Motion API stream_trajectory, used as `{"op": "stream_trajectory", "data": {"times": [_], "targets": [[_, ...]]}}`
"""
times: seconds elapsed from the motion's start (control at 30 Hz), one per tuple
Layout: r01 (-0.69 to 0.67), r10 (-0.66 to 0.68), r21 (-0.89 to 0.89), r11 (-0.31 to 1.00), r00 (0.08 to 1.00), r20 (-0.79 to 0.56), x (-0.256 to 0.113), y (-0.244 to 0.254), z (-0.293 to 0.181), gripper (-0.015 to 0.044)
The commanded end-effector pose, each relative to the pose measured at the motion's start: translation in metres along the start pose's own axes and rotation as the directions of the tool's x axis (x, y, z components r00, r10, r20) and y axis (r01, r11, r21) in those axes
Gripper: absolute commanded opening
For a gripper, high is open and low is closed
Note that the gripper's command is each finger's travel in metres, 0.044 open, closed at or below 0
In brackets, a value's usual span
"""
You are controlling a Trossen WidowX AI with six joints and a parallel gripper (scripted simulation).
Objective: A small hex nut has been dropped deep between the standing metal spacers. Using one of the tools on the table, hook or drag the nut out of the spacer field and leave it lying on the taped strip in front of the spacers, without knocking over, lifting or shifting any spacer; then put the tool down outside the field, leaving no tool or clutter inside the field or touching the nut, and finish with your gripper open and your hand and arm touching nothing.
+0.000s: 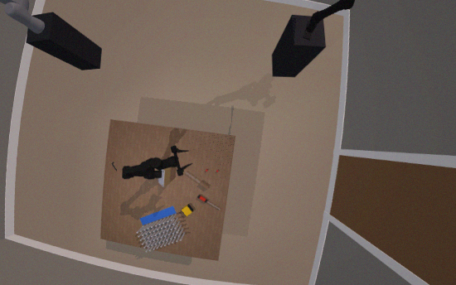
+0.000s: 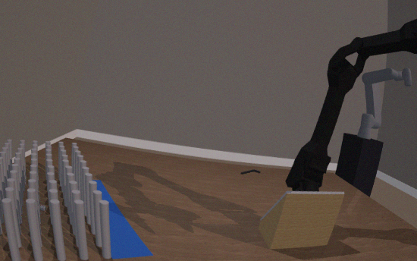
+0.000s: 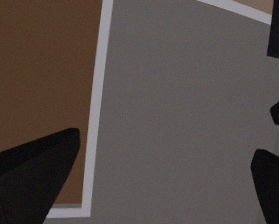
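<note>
The standing metal spacers (image 1: 162, 234) (image 2: 58, 227) form a dense upright field at one end of the table. A small grey piece that looks like the nut (image 2: 42, 208) lies deep between them in the exterior view; I cannot make it out from above. The blue taped strip (image 1: 157, 215) (image 2: 125, 235) runs along the field's front and looks bare. A black bent hook-like tool (image 1: 114, 166) (image 2: 251, 171) lies far from the field. A red-handled screwdriver (image 1: 202, 198) lies to one side. My gripper (image 1: 190, 157) (image 3: 166, 148) is open and empty, raised high above the table, away from the field.
A wooden wedge block (image 1: 163, 177) (image 2: 303, 220) stands beside my arm's base. A yellow and black object (image 1: 187, 210) sits near the strip's end. A flat-ended tool (image 1: 202, 185) and two small red pieces (image 1: 206, 170) (image 1: 217, 171) lie toward the table's side.
</note>
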State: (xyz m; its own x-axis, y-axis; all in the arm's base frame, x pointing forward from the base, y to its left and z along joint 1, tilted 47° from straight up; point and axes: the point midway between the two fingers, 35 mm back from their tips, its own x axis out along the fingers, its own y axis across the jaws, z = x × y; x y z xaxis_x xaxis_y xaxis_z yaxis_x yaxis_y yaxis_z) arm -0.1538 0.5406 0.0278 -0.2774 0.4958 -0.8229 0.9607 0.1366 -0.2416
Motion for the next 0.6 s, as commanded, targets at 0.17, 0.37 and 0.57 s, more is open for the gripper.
{"op": "stream_trajectory", "data": {"times": [0.17, 0.37, 0.57], "targets": [[-0.050, 0.061, 0.221, 0.974, 0.997, -0.045, -0.019, 0.049, -0.009, 0.0440], [-0.088, 0.198, 0.601, 0.794, 0.973, -0.119, -0.060, 0.142, -0.014, 0.0440], [-0.026, 0.374, 0.883, 0.469, 0.911, -0.173, -0.109, 0.241, -0.001, 0.0440]]}}
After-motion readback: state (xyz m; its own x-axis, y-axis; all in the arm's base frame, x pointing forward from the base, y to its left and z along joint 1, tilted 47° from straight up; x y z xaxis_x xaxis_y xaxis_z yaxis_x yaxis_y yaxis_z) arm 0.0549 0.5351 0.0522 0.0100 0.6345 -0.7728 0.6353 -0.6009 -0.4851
